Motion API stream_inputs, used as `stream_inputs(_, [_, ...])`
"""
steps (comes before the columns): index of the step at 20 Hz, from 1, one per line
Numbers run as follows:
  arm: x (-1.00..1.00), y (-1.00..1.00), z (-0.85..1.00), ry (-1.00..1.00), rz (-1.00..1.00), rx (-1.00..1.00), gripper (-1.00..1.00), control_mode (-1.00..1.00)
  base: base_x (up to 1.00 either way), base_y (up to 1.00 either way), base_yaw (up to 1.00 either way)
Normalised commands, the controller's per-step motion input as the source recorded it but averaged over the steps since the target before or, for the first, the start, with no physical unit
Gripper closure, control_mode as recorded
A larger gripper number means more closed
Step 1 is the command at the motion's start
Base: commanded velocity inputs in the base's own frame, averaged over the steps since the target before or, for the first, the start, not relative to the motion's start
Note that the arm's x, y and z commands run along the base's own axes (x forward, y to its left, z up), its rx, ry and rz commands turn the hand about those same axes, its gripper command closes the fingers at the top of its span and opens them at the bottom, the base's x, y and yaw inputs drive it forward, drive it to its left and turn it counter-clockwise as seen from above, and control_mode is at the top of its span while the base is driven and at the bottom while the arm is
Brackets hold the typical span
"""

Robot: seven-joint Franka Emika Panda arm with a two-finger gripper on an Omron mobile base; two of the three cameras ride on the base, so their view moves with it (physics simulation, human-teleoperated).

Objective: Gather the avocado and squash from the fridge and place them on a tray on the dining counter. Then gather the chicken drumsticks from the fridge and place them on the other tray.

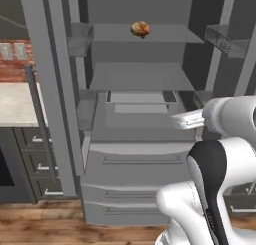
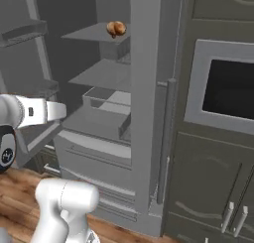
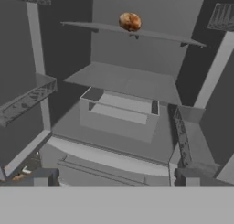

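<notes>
A golden-brown lump of chicken drumsticks (image 1: 140, 29) (image 2: 116, 28) (image 3: 130, 21) lies on the upper shelf of the open fridge, near the shelf's front edge. My gripper (image 3: 116, 179) is open, with nothing between its dark fingertips (image 3: 41, 177). It hangs in front of the fridge at the height of the lower shelf, well below and short of the drumsticks. The white hand (image 1: 186, 120) (image 2: 52, 110) points into the fridge. The avocado, the squash, both trays and the dining counter are out of view.
Both fridge doors (image 1: 47, 89) (image 2: 149, 88) stand open, with wire bins (image 3: 27, 99) on their insides. A grey drawer box (image 3: 119, 115) sits under the lower shelf above the freezer drawers (image 1: 135, 176). A counter with drawers (image 1: 20, 109) is left; a wall oven (image 2: 228, 88) is right.
</notes>
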Motion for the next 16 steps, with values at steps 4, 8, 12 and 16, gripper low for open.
stream_inputs(4, [0.0,0.0,0.0,0.0,0.0,0.0,-1.0,1.0,0.15,0.31,-0.29])
stream_inputs(8, [0.0,0.0,0.0,0.0,0.0,0.0,-1.0,1.0,0.28,0.49,-0.27])
stream_inputs(12, [0.0,0.0,0.0,0.0,0.0,0.0,-1.0,1.0,0.39,0.33,-0.19])
stream_inputs(16, [0.0,0.0,0.0,0.0,0.0,0.0,-1.0,1.0,0.4,0.0,-0.11])
